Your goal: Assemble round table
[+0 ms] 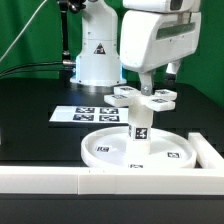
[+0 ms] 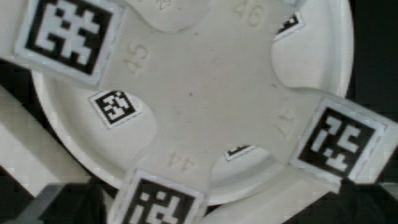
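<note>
White Franka arm comes down from the top of the exterior view, its two-finger gripper (image 1: 146, 90) right at the flat white plastic cross-shaped piece (image 1: 141, 98). Cross piece sits level on top of the short white cylindrical leg (image 1: 140, 128), arms spread out, black-and-white square markers on the arm ends. Fingers are mostly hidden behind the wrist housing and the cross; they stand open, not clamping the cross.

Leg stands upright near the middle of the large white rimmed round disc (image 1: 110, 150), one marker on its side facing the camera. Disc lies flat on the black table (image 1: 30, 110), markers on its floor to the exterior view's left and right of the leg. Disc rim touches or nearly touches the long white straight border wall (image 1: 60, 178) running along the near edge; wall turns a corner at the exterior view's right.

Flat white marker board (image 1: 85, 114) with printed tags lies on the table behind the disc, toward the exterior view's left, near the white robot base (image 1: 95, 55). Green backdrop behind.

Wrist view: close look down on the cross-shaped piece (image 2: 285, 60), four marker-tipped arms visible, disc (image 2: 160, 110) floor beneath with several small tags. Gripper fingertips visible at the bottom corners there.
</note>
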You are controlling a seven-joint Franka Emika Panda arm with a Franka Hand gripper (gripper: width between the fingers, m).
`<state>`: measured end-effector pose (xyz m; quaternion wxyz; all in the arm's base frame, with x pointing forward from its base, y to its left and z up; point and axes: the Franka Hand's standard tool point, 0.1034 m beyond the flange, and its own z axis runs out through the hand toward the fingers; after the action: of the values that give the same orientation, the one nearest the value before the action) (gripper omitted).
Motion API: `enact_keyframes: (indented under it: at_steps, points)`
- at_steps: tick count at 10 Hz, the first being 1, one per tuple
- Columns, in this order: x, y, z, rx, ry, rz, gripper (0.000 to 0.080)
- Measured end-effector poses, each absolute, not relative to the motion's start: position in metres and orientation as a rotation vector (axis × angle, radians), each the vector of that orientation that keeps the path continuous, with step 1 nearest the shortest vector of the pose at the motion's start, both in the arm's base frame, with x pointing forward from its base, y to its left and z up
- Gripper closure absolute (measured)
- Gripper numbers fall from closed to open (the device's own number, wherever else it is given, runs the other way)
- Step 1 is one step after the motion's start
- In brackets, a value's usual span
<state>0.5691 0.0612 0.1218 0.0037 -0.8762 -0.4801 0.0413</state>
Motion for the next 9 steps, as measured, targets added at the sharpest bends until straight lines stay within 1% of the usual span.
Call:
enact_keyframes:
  at_steps: [4,9]
  points:
    - [0.561,0.044,0.119,-2.526,-1.831,0.128,0.0151]
    - [0.554,0.037,0.107,-2.554,-1.795,0.135,0.0151]
